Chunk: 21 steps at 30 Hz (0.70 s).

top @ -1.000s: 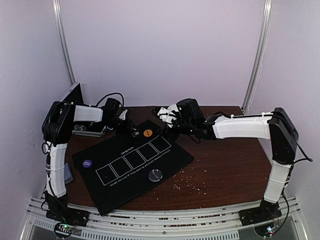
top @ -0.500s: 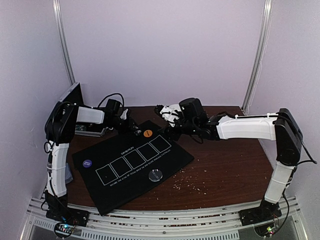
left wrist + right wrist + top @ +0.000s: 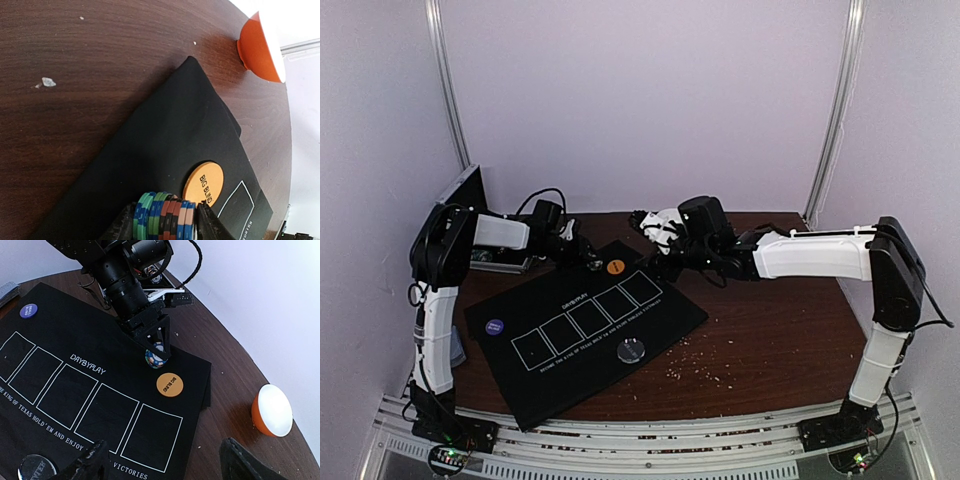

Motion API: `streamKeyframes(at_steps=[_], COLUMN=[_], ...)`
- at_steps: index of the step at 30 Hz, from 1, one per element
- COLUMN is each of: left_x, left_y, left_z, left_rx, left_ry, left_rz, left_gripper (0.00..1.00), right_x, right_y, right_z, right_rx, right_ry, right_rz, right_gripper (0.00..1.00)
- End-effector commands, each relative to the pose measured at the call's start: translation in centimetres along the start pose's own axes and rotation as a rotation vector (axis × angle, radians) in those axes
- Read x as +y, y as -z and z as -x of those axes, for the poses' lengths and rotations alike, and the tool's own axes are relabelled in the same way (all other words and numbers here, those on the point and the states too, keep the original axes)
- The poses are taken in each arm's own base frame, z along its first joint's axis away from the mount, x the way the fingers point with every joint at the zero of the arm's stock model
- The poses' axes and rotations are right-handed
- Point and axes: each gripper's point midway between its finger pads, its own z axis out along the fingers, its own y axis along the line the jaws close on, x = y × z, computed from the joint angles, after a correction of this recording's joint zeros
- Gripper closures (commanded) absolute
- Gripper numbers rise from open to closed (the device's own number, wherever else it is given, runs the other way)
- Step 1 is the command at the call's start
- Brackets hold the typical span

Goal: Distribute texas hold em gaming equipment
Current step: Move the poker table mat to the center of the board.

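Left gripper [image 3: 165,227] straddles chip stack [image 3: 165,216] on mat [image 3: 165,145] beside orange disc [image 3: 202,181], for placement; clamping cannot be told. Right gripper [image 3: 165,455]: wide, empty.

One mat [image 3: 570,385], three discs [image 3: 495,326] [image 3: 615,267] [image 3: 632,350], one chip stack [image 3: 156,358], one bowl [image 3: 272,411].

Your mat [image 3: 585,325] lies askew on the bench [image 3: 770,330], left of centre.
On its far corner you have the BIG BLIND disc [image 3: 615,267], with the chip stack [image 3: 165,217] just beside it to the left, between the fingers of the left gripper [image 3: 158,354]. A second disc [image 3: 494,326] sits at the mat's left end and a third disc [image 3: 632,351] at its near edge, with the row of boxes [image 3: 587,320] between them. The bowl [image 3: 271,411] stands on the bench beyond that far corner, off the mat.
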Motion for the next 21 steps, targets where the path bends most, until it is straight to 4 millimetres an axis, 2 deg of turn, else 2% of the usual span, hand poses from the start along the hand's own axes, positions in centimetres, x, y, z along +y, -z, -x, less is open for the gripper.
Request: streamKeyframes(at_steps=[1, 9, 10, 12, 13, 21], left_x=[5.9, 6.5, 6.7, 7.0, 7.0, 4.8], left_y=[-0.3, 0.4, 0.5, 0.4, 0.3, 0.4], left_z=[-2.0, -1.3, -1.3, -1.3, -1.5, -1.5], left_rx=[0.021, -0.023, -0.027, -0.03, -0.027, -0.024], left_ry=[0.079, 0.071, 0.07, 0.071, 0.07, -0.005], left_rz=[0.185, 0.243, 0.251, 0.26, 0.257, 0.163], left_gripper=[0.59, 0.55, 0.59, 0.74, 0.78, 0.8], right_x=[0.2, 0.7, 0.7, 0.8, 0.8, 0.5], right_y=[0.7, 1.0, 1.0, 1.0, 1.0, 1.1], right_z=[0.5, 1.1, 1.1, 1.2, 1.2, 1.0], right_rx=[-0.008, -0.027, -0.027, -0.028, -0.028, -0.017], right_ry=[-0.012, -0.016, -0.017, -0.016, -0.018, -0.018], right_rz=[0.026, 0.061, 0.064, 0.071, 0.071, 0.055], right_gripper=[0.22, 0.22, 0.22, 0.22, 0.22, 0.22])
